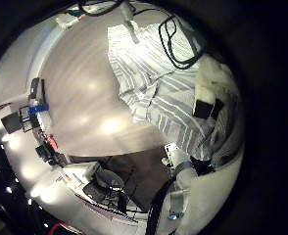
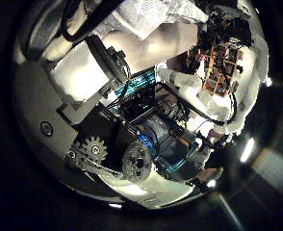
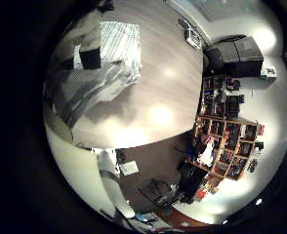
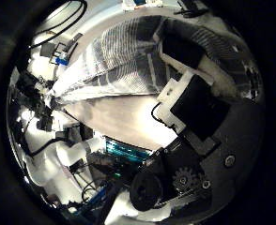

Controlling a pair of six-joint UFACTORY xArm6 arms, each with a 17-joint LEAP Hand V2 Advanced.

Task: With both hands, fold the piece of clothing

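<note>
A striped garment (image 1: 159,83) lies partly on the table (image 1: 80,88) in the left little finger side palm view, and one part rises up to my left hand (image 1: 209,98), whose fingers pinch it. In the left thumb side palm view a bit of the garment (image 2: 151,13) shows past my left hand's own body (image 2: 141,135). In the right thumb side palm view the garment (image 4: 110,61) is bunched in a raised fold, and my right hand (image 4: 190,89) has its fingers curled on it. The right little finger side palm view shows the garment (image 3: 119,49) draped close around a finger (image 3: 89,56).
Cables (image 1: 178,44) hang in front of the garment's far part. Small devices (image 1: 36,113) stand along the table's edge. More cables (image 4: 58,33) hang by my arms. Shelves (image 3: 226,127) stand in the room beyond the bare table (image 3: 153,93).
</note>
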